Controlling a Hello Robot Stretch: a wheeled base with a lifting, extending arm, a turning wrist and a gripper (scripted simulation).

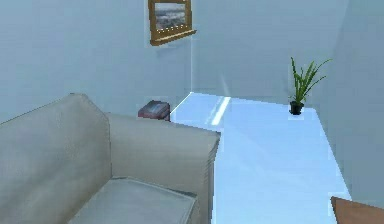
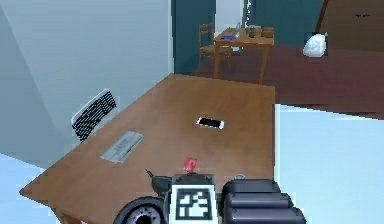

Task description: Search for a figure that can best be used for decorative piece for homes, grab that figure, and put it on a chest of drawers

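My gripper shows at the arm side view's bottom edge, a dark body left of a white square with black marks. It reaches over the near end of a brown wooden table. A small red blob lies on the tabletop just beyond the fingers, so I cannot tell whether the gripper holds anything. Farther out on the table lie a white phone-like slab and a flat grey sheet-like thing.
A dark chair stands at the table's left side. Through a doorway stand a wooden desk and a white bag. The forward view has a beige sofa, a small dark box, a potted plant, a framed picture and pale floor.
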